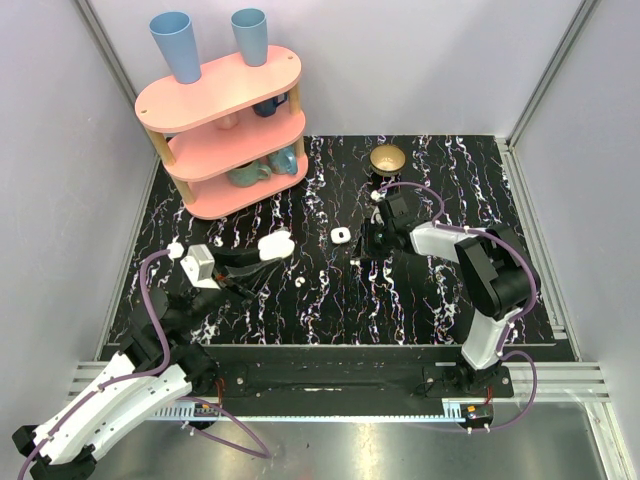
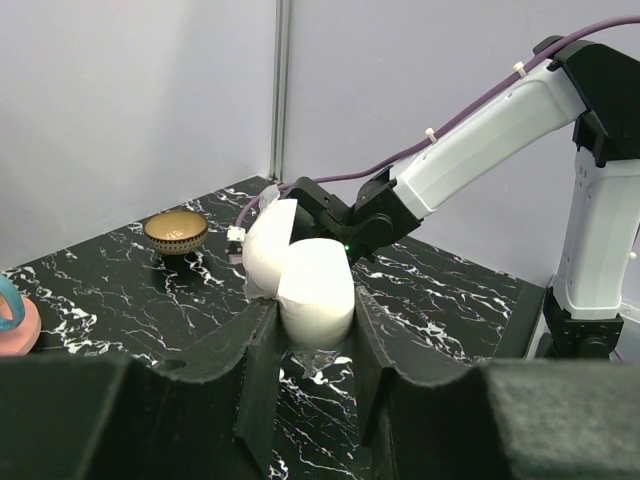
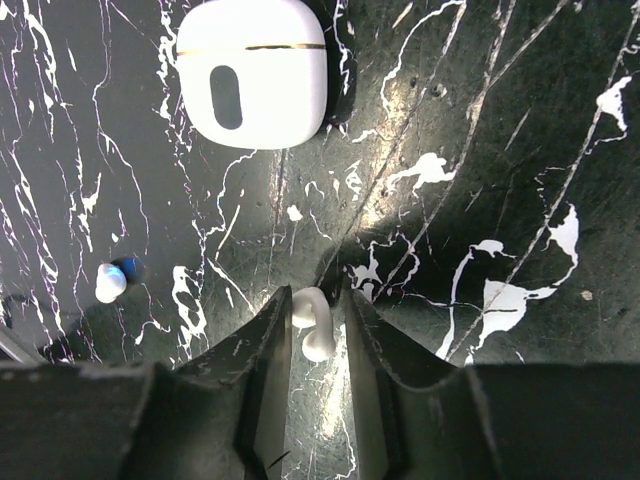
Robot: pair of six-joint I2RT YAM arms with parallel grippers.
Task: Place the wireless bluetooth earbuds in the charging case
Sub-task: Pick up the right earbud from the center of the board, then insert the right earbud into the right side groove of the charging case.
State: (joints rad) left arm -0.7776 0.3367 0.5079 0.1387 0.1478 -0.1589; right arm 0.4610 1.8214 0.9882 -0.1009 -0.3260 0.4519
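The charging case (image 1: 275, 245) is white, hinged open, and held upright above the table in my left gripper (image 1: 258, 258). In the left wrist view the case (image 2: 305, 280) sits between the fingertips of that gripper (image 2: 312, 318). My right gripper (image 1: 364, 248) is low over the black marbled table, parted around one tiny white earbud (image 3: 314, 322), which is between the fingertips of the gripper (image 3: 318, 315). The second earbud (image 3: 110, 282) lies loose on the table left of it, and also shows in the top view (image 1: 300, 283).
A small white rounded block with a dark oval slot (image 1: 340, 234) lies between the grippers, just ahead of the right fingers (image 3: 252, 72). A gold bowl (image 1: 387, 158) stands at the back. A pink three-tier shelf (image 1: 225, 130) with blue cups is at the back left.
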